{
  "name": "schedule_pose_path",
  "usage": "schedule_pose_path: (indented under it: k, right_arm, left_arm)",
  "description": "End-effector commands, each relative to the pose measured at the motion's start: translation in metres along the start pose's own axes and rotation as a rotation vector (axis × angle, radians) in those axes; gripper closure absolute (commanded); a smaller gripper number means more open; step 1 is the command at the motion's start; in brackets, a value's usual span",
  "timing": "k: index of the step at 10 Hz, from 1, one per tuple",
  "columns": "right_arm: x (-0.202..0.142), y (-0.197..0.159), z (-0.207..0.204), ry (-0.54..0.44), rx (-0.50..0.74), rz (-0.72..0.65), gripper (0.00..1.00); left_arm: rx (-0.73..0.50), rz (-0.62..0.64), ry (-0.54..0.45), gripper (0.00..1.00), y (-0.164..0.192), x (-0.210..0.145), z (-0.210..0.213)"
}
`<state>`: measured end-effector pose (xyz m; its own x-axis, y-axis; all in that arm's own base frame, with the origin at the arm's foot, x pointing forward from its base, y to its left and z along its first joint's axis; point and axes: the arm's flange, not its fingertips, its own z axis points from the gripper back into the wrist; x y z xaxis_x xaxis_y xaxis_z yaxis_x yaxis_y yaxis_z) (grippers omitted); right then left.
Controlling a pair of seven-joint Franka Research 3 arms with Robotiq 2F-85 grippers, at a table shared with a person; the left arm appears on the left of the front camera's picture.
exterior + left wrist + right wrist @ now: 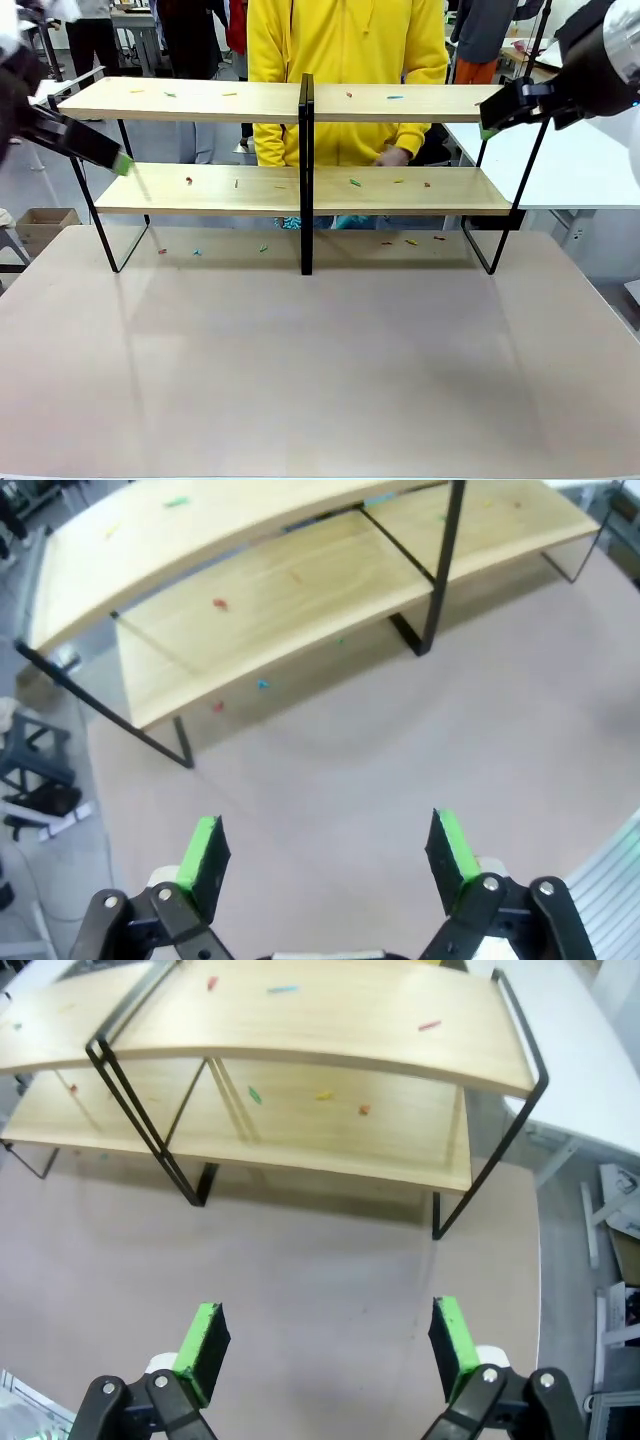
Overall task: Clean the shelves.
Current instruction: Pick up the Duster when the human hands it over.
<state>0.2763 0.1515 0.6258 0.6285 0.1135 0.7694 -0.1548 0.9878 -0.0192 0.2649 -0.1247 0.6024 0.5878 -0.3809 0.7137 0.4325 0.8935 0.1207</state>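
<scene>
The wide two-tier shelves (270, 103), long light wooden boards in a thin black metal frame, stand along the far edge of the beige worktop (320, 370) and span most of its width. Small coloured scraps (354, 182) (red, green, yellow, blue) lie scattered on both boards and on the worktop under the lower one. Behind the middle, a person in a yellow hooded top (345, 60) has a hand (392, 157) at the lower board's back edge. The left fingers (205, 852) hover off the shelves' left end, spread apart and empty. The right fingers (203, 1335) hover off the right end, likewise apart and empty. The scraps are tiny and flat, so a pinch may well flick them off a board. Fingers reaching between the boards could also knock the thin frame and shift the rack, or meet the person's hand.
</scene>
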Motion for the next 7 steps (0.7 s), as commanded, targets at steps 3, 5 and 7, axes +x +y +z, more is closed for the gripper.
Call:
schedule_pose_path:
  k: [3,5,7]
  right_arm:
    - [0.007,0.005,-0.013,-0.016,0.041,0.004,0.00]
    - [0.010,0.003,-0.018,-0.004,0.043,-0.004,0.00]
    - [0.011,0.000,-0.025,0.018,0.048,-0.002,0.00]
  left_arm:
    - [0.054,0.111,-0.089,0.00,-0.020,-0.045,-0.006]
    - [0.058,0.143,-0.195,0.00,-0.025,-0.039,0.004]
    - [0.038,0.205,-0.284,0.00,-0.021,-0.038,0.014]
